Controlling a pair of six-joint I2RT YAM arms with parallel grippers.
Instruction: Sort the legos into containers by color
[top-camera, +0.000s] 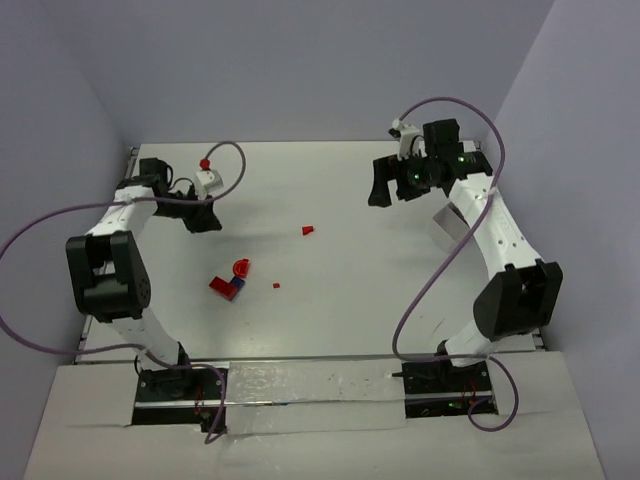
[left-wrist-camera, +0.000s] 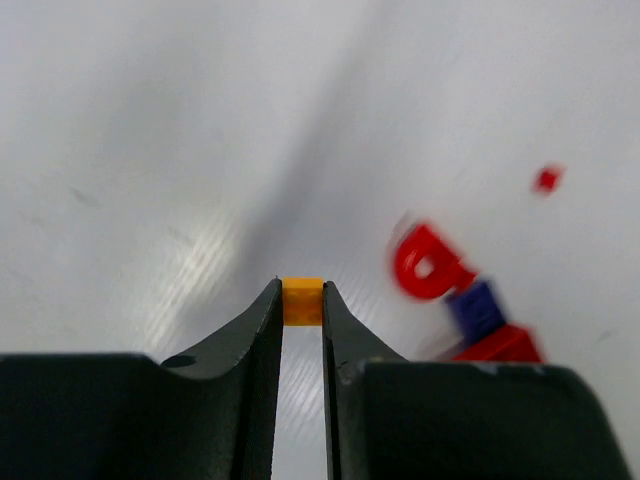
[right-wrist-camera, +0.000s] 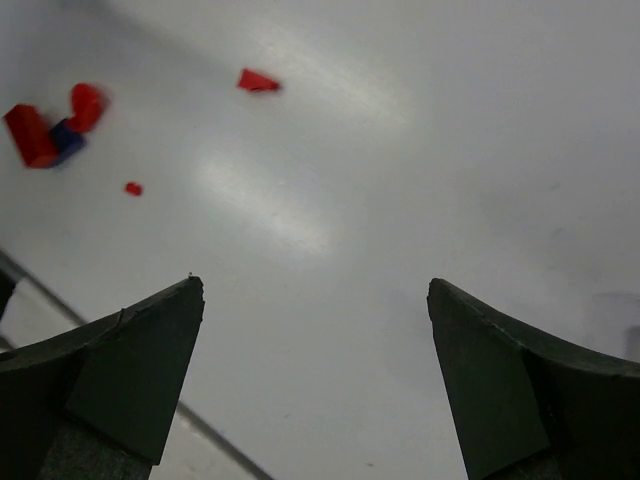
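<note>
My left gripper (top-camera: 203, 220) is shut on a tiny orange lego (left-wrist-camera: 302, 301), pinched at its fingertips above the table at the back left. A cluster lies at centre left: a red arch (top-camera: 240, 267), a purple piece (top-camera: 235, 289) and a red brick (top-camera: 219, 286); it also shows in the left wrist view (left-wrist-camera: 425, 262). A tiny red piece (top-camera: 276, 286) and a red wedge (top-camera: 308, 231) lie apart. My right gripper (top-camera: 381, 193) is open and empty (right-wrist-camera: 315, 290) at the back right. A white translucent container (top-camera: 447, 225) sits partly behind the right arm.
The round red knob (top-camera: 204, 162) caps the left arm's white block. Purple cables loop from both arms over the table (top-camera: 340, 320). Walls close in the back and both sides. Other containers are out of view.
</note>
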